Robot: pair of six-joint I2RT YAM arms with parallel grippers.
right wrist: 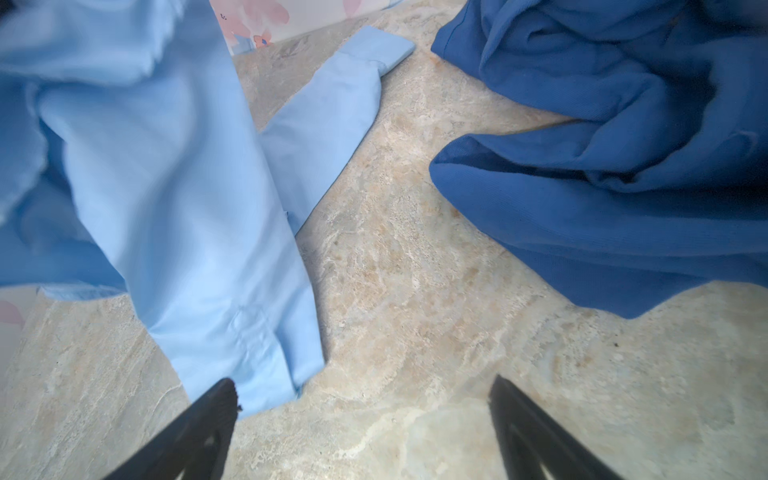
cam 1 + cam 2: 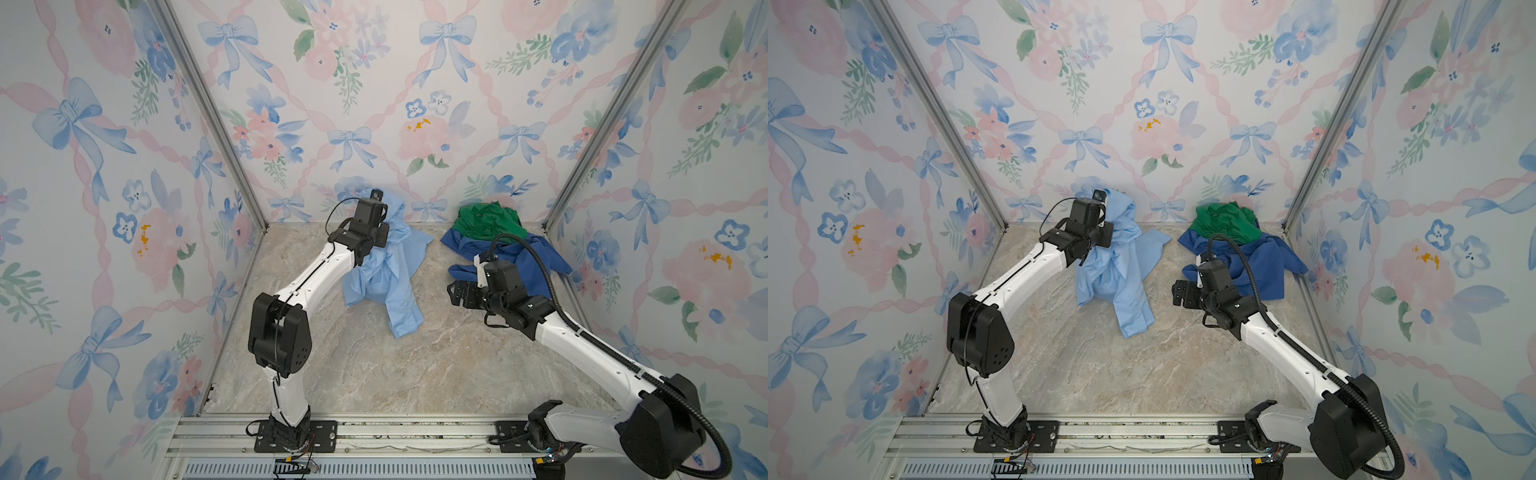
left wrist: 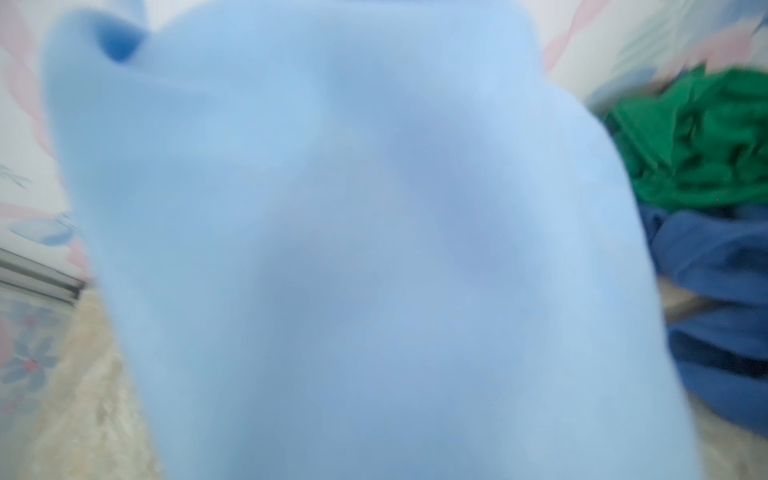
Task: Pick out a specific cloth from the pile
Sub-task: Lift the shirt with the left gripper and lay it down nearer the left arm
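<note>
While your left gripper (image 2: 377, 196) clamps the cloth (image 2: 380, 286) at its bunched top, expect limp trailing sleeves (image 2: 405, 320); right gripper (image 1: 361, 395) gapes empty.

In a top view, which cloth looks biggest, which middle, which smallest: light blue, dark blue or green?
1. Largest, too alike to rank: light blue cloth, lifted nearer the camera, and dark blue cloth, partly covered.
2. Smallest: green cloth.
</note>
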